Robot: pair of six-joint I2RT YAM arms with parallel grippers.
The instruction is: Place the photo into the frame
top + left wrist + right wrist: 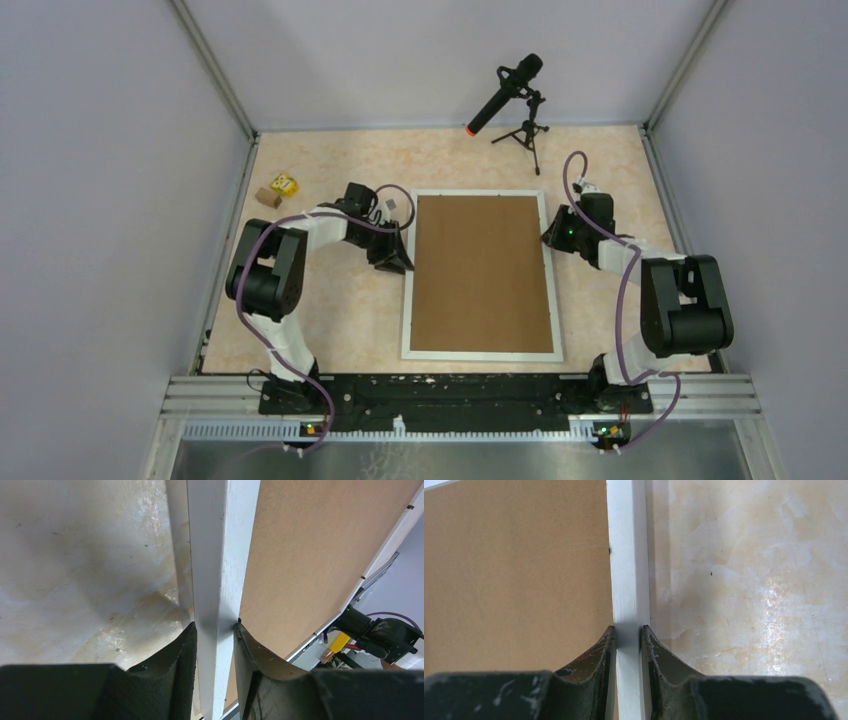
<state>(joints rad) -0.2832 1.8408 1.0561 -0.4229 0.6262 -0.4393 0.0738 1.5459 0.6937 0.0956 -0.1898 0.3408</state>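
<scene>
The frame [481, 355], thin white moulding, lies on the table with a brown backing board [482, 272] filling it. The photo is hidden. My left gripper [402, 262] is part open around the frame's left rail [217, 555]; in the left wrist view its fingers [186, 650] are close to that rail on both sides, the gripper [215, 627] centred on it. My right gripper [548, 238] is shut on the right rail [626, 555], with the gripper [628, 629] straddling the moulding beside the board [514, 580].
A black microphone [510, 90] on a small tripod stands at the back of the table. A yellow block [283, 183] and a brown block [267, 197] lie at the back left. Grey walls enclose the table on three sides.
</scene>
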